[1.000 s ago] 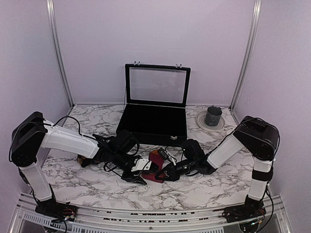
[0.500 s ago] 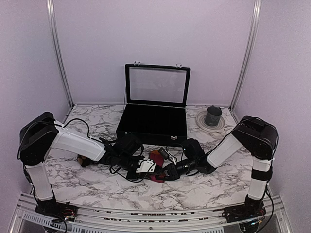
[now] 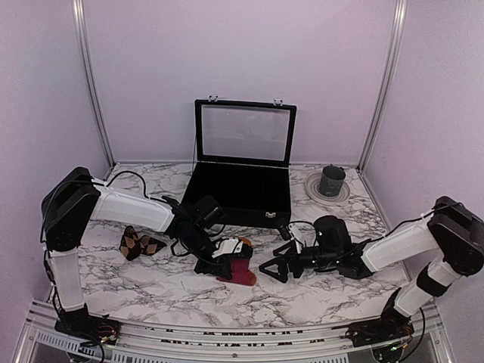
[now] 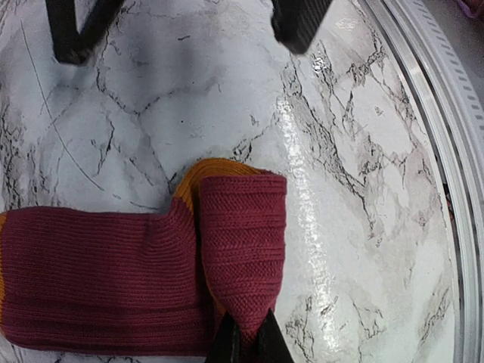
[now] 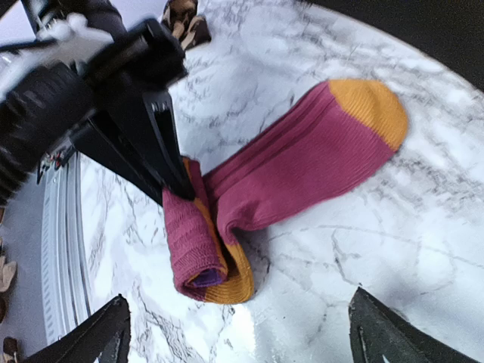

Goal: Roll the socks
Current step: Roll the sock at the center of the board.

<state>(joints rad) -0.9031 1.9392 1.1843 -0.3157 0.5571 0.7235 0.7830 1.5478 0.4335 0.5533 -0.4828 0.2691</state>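
Table [image 3: 144, 291]: flat, glossy white marble pattern with grey veins. A ribbed metal rail [image 4: 454, 151] runs along its near edge, opposite the black case.
Black case [image 3: 240, 198]: a hard, square-cornered box standing open. Its glass-panelled lid [image 3: 246, 132] is upright at the back.
Red sock [image 4: 106, 280]: soft ribbed knit, magenta-red with orange bands. It lies flat on the marble just in front of the case's front wall. One end is doubled over into a thick fold, with orange at the bend and a bit of purple showing inside.
Argyle sock [image 3: 140, 243]: dark knit with tan diamonds, bunched in a small heap. It lies in front of the case and to its left, well apart from the red sock.
Plate [image 3: 314, 189] and cup [image 3: 331, 181]: a pale round plate with a dark cylindrical cup on it, just right of the case.
My left gripper [image 4: 247, 338]: clenched, with its black fingertips pinching the folded end of the red sock, in front of the case.
My right gripper [image 3: 274, 269]: released and spread wide, holding nothing. It is in front of the case and a little to its right, low over the marble and aimed at the fold.
Open room: bare marble lies between my right fingers and the fold. More stretches from the fold towards the rail.
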